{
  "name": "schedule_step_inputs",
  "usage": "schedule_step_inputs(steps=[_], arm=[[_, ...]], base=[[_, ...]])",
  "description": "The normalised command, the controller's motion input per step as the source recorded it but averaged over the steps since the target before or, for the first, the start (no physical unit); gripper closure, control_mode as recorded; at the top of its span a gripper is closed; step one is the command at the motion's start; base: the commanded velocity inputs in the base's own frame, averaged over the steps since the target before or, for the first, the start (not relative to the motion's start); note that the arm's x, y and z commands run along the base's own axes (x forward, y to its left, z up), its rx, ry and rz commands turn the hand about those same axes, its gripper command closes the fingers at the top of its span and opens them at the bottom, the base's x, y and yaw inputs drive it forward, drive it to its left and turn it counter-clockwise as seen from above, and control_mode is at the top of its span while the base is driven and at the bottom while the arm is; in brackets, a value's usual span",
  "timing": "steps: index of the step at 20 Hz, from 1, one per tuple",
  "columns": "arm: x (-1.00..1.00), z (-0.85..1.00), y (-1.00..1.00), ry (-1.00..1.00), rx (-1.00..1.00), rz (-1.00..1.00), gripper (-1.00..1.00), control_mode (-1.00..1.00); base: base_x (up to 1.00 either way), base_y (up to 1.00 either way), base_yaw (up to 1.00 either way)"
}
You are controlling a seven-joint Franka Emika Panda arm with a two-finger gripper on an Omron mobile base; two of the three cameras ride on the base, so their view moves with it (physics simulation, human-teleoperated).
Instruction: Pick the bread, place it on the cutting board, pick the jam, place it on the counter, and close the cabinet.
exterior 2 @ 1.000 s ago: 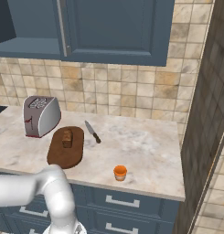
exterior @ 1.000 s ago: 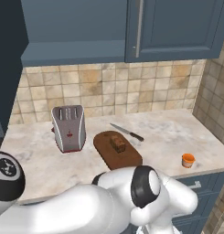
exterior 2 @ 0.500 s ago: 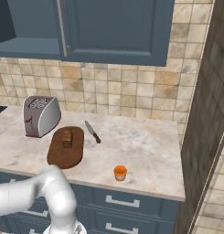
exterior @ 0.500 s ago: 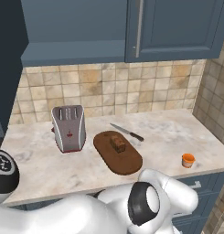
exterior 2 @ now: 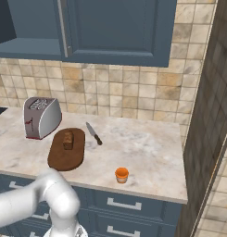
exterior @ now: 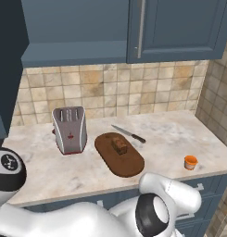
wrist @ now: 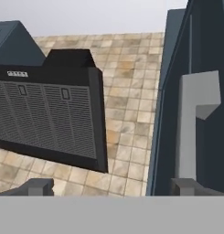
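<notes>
The bread (exterior: 119,145) (exterior 2: 67,139), a small brown chunk, lies on the dark oval cutting board (exterior: 125,163) (exterior 2: 64,158). The orange jam (exterior: 191,162) (exterior 2: 122,175) stands on the beige counter (exterior: 175,134) (exterior 2: 142,148) near its front edge. The cabinet (exterior: 179,28) (exterior 2: 119,28) has its right door shut, while its left door (exterior: 8,65) stands swung out. In the hand view my gripper (wrist: 113,188) is open and empty, facing the edge of a dark blue door (wrist: 166,114) with a silver handle (wrist: 195,123).
A silver toaster (exterior: 68,129) (exterior 2: 40,117) stands left of the board and a knife (exterior: 129,134) (exterior 2: 93,134) lies behind it. A black range hood (wrist: 49,114) hangs on the tiled wall. A stone wall (exterior 2: 207,115) closes the counter's right end.
My arm's white links have sunk lower and shifted slightly right in the base views. The bread, board, jam and cabinet doors have not moved, and the jaws stay open.
</notes>
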Motion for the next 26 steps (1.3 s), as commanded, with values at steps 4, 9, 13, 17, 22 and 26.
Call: schedule_step_inputs(steps=[4, 9, 13, 17, 22, 26], arm=[[0.0, 0.0, 0.03, 0.0, 0.0, -0.09, -1.0, -1.0], [0.0, 0.0, 0.0, 0.0, 0.0, -0.1, -1.0, -1.0], [0.0, 0.0, 0.0, 0.0, 0.01, -0.1, -1.0, -1.0], [0.0, 0.0, 0.0, 0.0, 0.01, -0.09, -1.0, -1.0], [0.0, 0.0, 0.0, 0.0, 0.01, -0.08, -1.0, -1.0], [0.05, 0.0, -0.04, 0.0, 0.02, -0.06, -1.0, -1.0]], base=[[0.0, 0.0, 0.0], [0.0, 0.0, 0.0], [0.0, 0.0, 0.0], [0.0, 0.0, 0.0], [0.0, 0.0, 0.0], [0.0, 0.0, 0.0]])
